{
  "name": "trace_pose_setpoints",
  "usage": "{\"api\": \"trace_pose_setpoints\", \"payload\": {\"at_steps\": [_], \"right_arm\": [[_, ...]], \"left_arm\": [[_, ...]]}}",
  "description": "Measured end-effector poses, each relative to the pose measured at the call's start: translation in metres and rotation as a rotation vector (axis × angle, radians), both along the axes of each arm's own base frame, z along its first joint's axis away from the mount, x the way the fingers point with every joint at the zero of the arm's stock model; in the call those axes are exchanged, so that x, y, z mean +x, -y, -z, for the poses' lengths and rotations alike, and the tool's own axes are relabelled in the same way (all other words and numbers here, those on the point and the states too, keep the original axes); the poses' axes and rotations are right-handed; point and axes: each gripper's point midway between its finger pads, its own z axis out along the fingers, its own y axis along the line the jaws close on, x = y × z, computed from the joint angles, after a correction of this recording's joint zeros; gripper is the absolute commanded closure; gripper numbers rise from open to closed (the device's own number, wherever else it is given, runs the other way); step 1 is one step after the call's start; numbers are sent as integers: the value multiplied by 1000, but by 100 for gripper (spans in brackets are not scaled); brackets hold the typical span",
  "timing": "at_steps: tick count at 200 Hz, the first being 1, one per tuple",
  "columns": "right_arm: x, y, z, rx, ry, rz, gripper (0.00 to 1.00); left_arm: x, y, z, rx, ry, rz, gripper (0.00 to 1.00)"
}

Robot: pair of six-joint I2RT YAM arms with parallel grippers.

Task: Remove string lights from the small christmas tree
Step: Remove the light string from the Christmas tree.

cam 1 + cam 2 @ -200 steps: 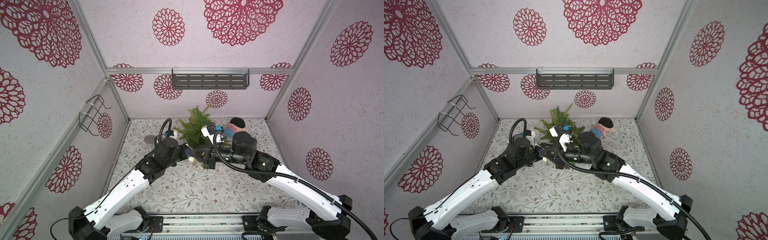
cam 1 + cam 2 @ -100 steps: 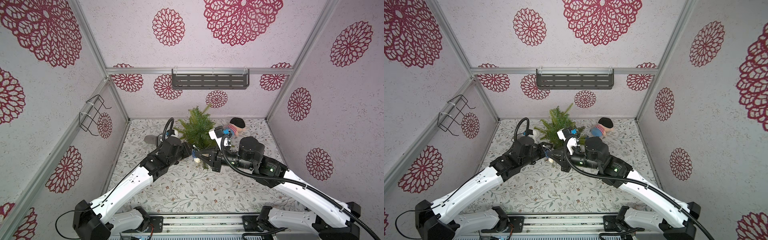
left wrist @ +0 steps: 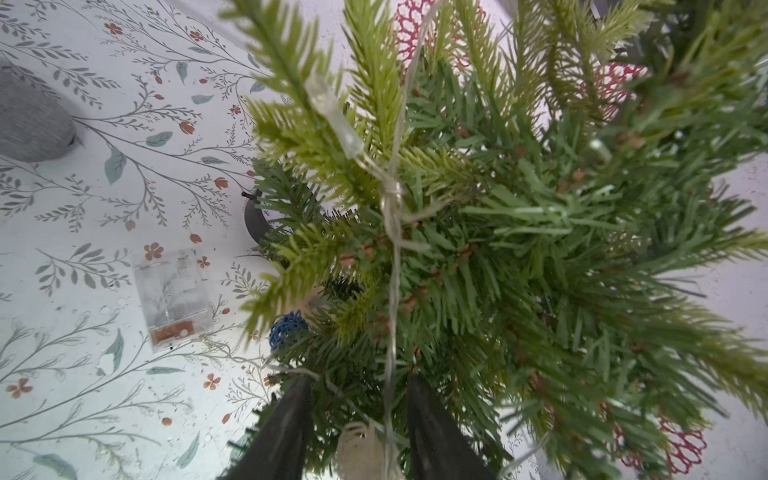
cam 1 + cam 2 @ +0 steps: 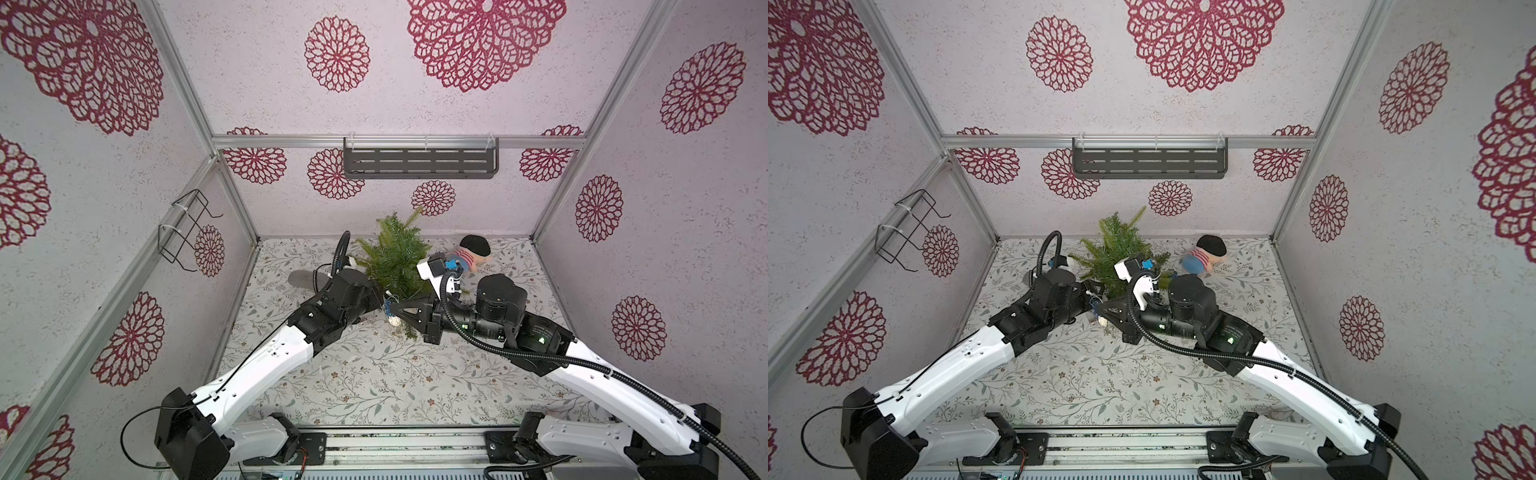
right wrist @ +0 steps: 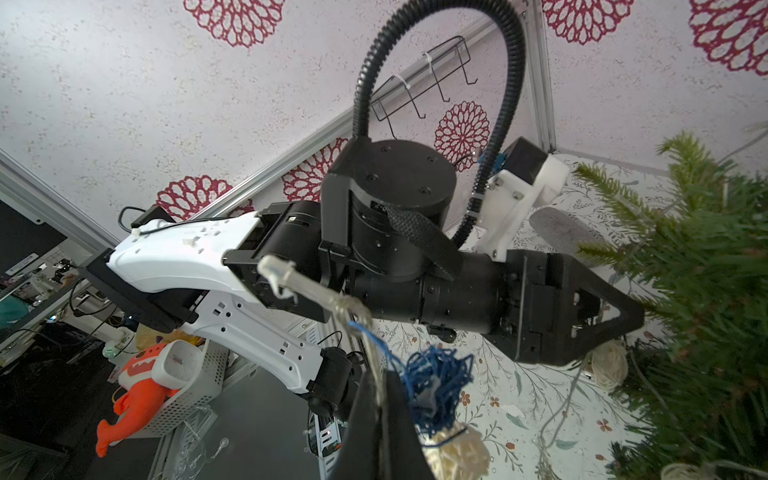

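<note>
Narrowing just now, the left gripper [image 3: 359, 380] sits half-spread in the low branches of the small christmas tree [image 4: 395, 257], around the wire and a cream ball [image 3: 357, 449] of the string lights [image 3: 393, 266]; whether it bites cannot be told. The right gripper [image 5: 379, 376] stays pinched on the strand beside the tree, so a pull looks ready. Only the left wrist view shows wire still crossing branches and the clear box [image 3: 172, 297] on the table [image 3: 62, 249].

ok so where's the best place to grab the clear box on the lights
Take the clear box across its two long edges, coming straight down from above. It lies flat on the table, apart from the branches of the small christmas tree, and its narrow width looks like the easier fit between jaws.
</note>
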Motion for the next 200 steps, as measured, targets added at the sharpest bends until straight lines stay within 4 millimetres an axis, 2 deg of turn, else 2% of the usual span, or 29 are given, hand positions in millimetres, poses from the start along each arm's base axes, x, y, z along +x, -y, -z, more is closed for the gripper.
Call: {"api": "trace_pose_setpoints", "payload": {"at_steps": [41,72,100,124,167,200], "right_arm": [[0,0,0,1,1,1,100],[0,0,0,0,4,1,100],[1,0,0,-2,8,5,100],[1,1,0,-3,9,8,100],[4,0,9,-22,7,21,100],[6,-2,15,-30,3,21,100]], "left_arm": [[10,-1,-2,29,15,-24,66],[15,-2,-7,39,30,-41,76],[17,-2,-8,50,38,-45,78],[20,-3,-7,56,35,-53,84],[20,-6,-6,72,36,-56,96],[16,-12,-8,102,36,-54,98]]}}
